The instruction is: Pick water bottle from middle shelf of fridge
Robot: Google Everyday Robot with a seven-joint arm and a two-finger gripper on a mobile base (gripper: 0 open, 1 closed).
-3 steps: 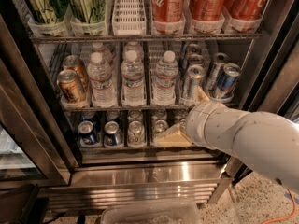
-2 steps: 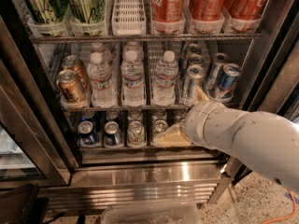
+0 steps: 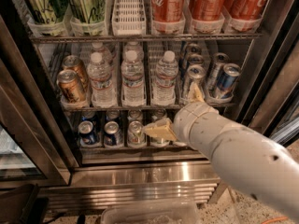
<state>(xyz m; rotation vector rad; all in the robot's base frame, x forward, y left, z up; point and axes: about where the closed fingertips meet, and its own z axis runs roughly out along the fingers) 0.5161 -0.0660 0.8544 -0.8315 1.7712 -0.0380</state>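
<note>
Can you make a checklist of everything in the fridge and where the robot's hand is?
Surface: middle shelf, wire rack, white trays.
Job's things: three water bottles in front, upright, untouched; fridge open.
Clutter: bronze cans left, silver cans right, red cola cans above, short cans below.
Gripper: gripper open, empty, right of centre, below the bottles.
Cables: orange cord on floor, bottom right.
Surroundings: clear bin beneath the steel base.

White Coca-Cola script read on tall red metal cans, above gripper sited at lowest wire rack; other print illegible.
</note>
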